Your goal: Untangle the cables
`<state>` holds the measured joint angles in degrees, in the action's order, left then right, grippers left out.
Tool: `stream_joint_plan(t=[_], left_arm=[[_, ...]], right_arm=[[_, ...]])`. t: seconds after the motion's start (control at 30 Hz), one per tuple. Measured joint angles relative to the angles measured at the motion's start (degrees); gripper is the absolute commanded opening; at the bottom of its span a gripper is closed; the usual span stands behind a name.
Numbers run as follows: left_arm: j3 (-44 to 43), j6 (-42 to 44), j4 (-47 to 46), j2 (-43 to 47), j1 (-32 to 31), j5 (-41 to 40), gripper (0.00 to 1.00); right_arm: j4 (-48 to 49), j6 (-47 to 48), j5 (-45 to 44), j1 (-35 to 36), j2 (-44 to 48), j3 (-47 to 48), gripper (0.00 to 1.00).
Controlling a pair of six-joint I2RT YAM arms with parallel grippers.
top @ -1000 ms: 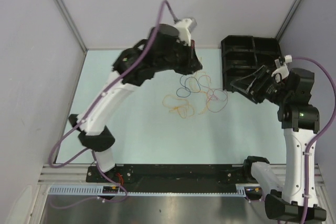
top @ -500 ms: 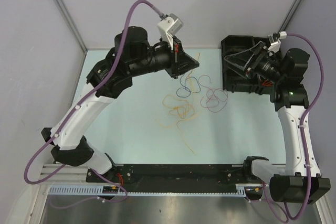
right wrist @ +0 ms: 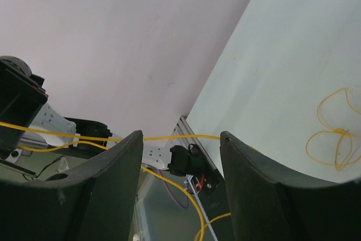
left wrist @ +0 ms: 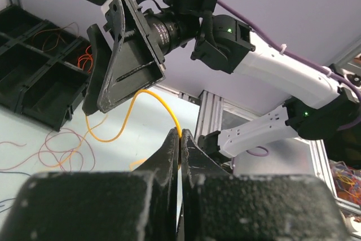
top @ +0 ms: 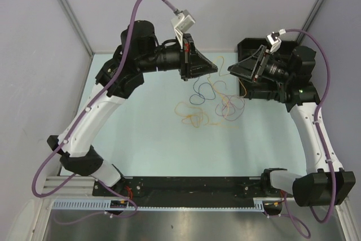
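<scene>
Left pincer (left wrist: pixel 179 137) is clenched on the yellow cable (left wrist: pixel 151 92), held above the worktop (top: pixel 141 139). Right pincer (right wrist: pixel 180 139) gapes, with that cable crossing its gap. The other cables (top: pixel 214 103) lie tangled mid-worktop between the arms.

The top camera looks steeply down from behind the arm bases over the whole tabletop (top: pixel 141 139). The left wrist camera, close behind the left claw (left wrist: pixel 179 136), faces the right claw (left wrist: pixel 97 105). The right wrist camera peers between its fingers (right wrist: pixel 107 196) toward the tabletop's near edge. Both wrist views share the yellow cable (left wrist: pixel 152 97).
</scene>
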<state>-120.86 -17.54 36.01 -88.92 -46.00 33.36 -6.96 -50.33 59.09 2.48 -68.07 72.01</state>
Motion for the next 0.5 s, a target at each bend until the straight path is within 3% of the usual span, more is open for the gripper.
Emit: stream_joint_plan(t=[0.5], left_arm=[[7.37, -7.69, -9.25, 1.33, 3.98, 9.14, 0.00]], right_arm=[[2.62, 0.70, 2.08, 2.95, -1.68, 0.00, 0.63]])
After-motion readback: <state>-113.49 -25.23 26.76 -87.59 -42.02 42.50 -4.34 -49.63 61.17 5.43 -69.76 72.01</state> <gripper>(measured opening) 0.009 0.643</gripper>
